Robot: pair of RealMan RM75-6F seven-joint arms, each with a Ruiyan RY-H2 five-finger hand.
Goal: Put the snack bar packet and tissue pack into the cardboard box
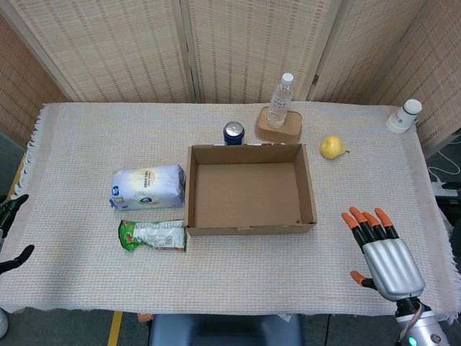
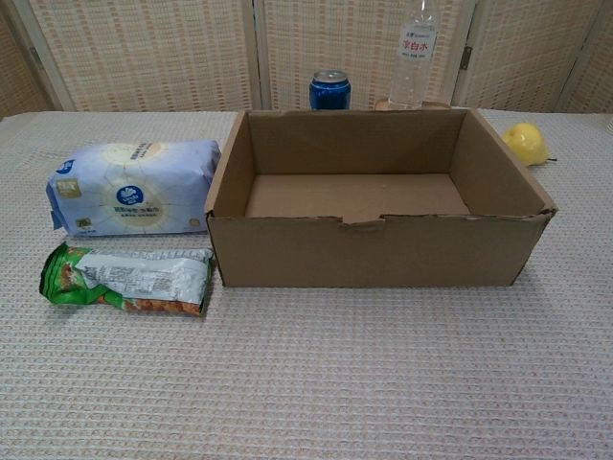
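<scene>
Cream woven cloth covers the long table [image 1: 238,281] from edge to edge, and everything sits on it. Biggest on top is the open brown cardboard box [image 1: 249,188], dead centre, flaps up, nothing inside. Over at the near right edge hovers the right hand [image 1: 380,252], silver palm with orange-tipped black fingers spread apart, holding nothing, well apart from the box. Just left of the box lies the pale blue and white tissue pack [image 1: 148,187], flat on the cloth, close beside the box's left wall. In front of it, the green and silver snack bar packet [image 1: 153,235] lies flat too, its right end just at the box's near left corner; both are outside the box.

Behind the box stands a clear plastic water bottle [image 1: 280,100] on a round cork-brown coaster [image 1: 278,126], and beside that a blue drink can [image 1: 233,132] upright against the back wall. A yellow pear-shaped fruit [image 1: 331,147] rests off the far right corner. A small white jar [image 1: 404,116] stands near the far right edge. Dark fingertips of the left hand [image 1: 13,231] peek in at the left border; they're held apart.
</scene>
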